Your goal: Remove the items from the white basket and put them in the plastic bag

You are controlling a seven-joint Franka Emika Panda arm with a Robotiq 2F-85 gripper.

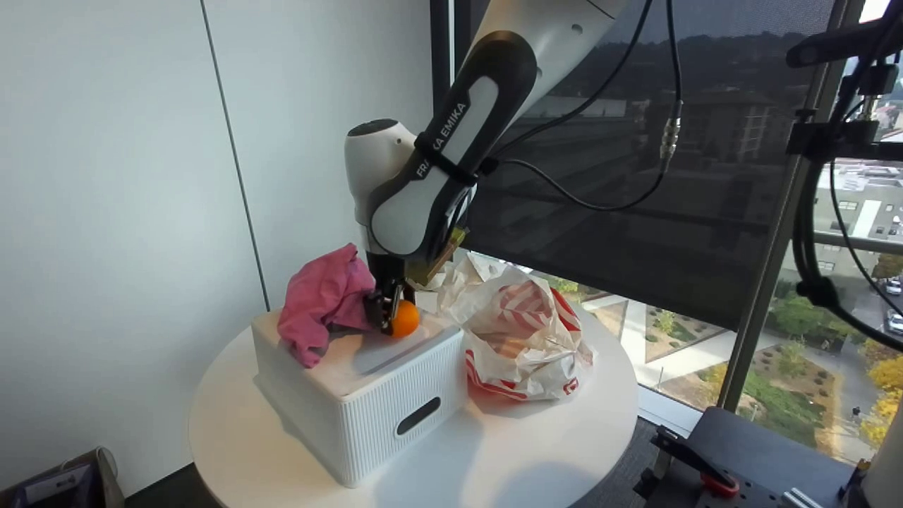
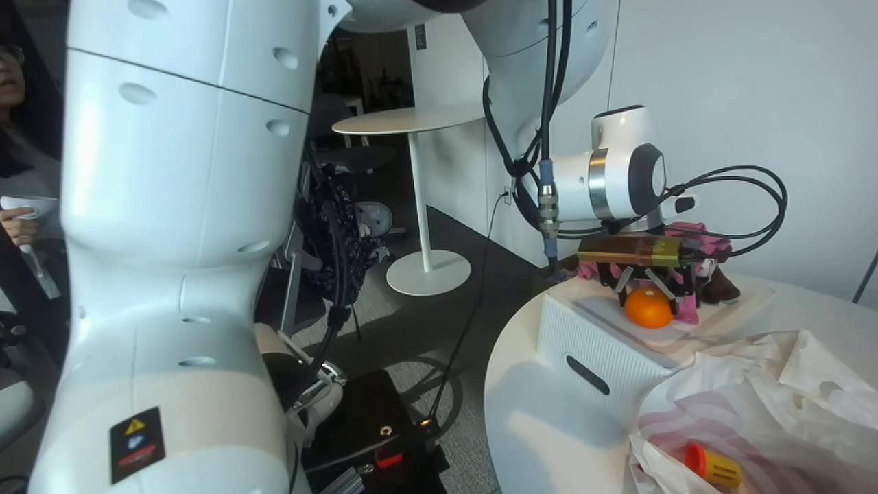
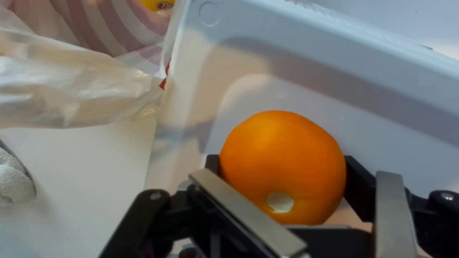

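Note:
The white basket (image 1: pixel 395 416) stands on the round table, and its pale top bears several items; it also shows in an exterior view (image 2: pixel 583 329). My gripper (image 3: pixel 281 166) is shut on an orange (image 3: pixel 283 143), one finger touching each side, low over the top near one end; I cannot tell whether the orange touches the surface. A pink cloth (image 1: pixel 324 303) is heaped beside the gripper. A brown item (image 2: pixel 719 287) shows by it. The white plastic bag (image 1: pixel 525 353) with red print stands open next to the basket. A yellow container with a red end (image 2: pixel 717 468) lies inside the bag.
A fuzzy white item (image 3: pixel 14 179) lies on the round table (image 1: pixel 564 451) in the wrist view. A wall and a window stand behind the table. Cables (image 2: pixel 761 206) loop out from the wrist. The bag's loose edge lies against the basket's side.

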